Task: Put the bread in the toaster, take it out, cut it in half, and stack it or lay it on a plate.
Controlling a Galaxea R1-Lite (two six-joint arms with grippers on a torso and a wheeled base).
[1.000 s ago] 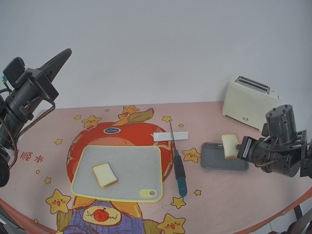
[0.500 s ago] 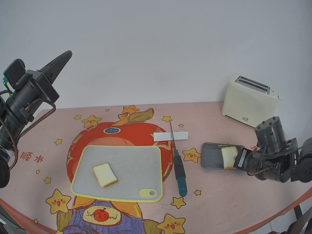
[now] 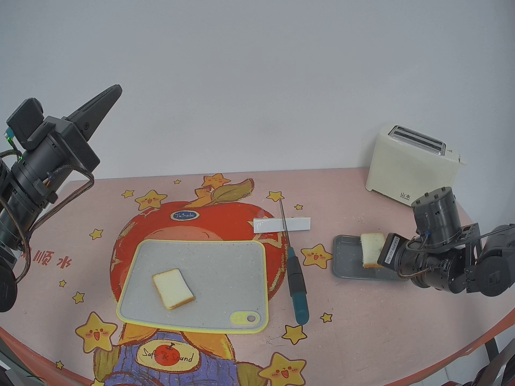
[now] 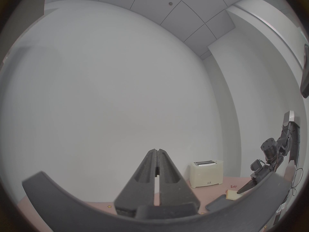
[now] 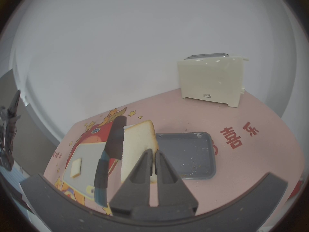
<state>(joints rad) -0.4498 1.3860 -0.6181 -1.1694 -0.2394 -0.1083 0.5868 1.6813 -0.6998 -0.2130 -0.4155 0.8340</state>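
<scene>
My right gripper (image 3: 382, 250) is shut on a half slice of bread (image 3: 371, 249), which it holds on edge just over the grey plate (image 3: 347, 262) at the table's right. The same half slice of bread (image 5: 138, 145) stands pinched at my right gripper (image 5: 154, 152), with the grey plate (image 5: 190, 152) beyond it. A second half slice of bread (image 3: 173, 288) lies flat on the cutting board (image 3: 214, 274). The cream toaster (image 3: 412, 166) stands at the back right. My left gripper (image 4: 157, 155) is shut and raised high at the far left, holding nothing.
A knife (image 3: 294, 274) with a teal handle lies between the cutting board and the plate, its blade across a white strip (image 3: 281, 224). The table's curved front edge runs close to my right arm.
My right gripper has come down and shifted left with the half slice, from above the plate's right part to low over the plate. The left arm has barely moved.
</scene>
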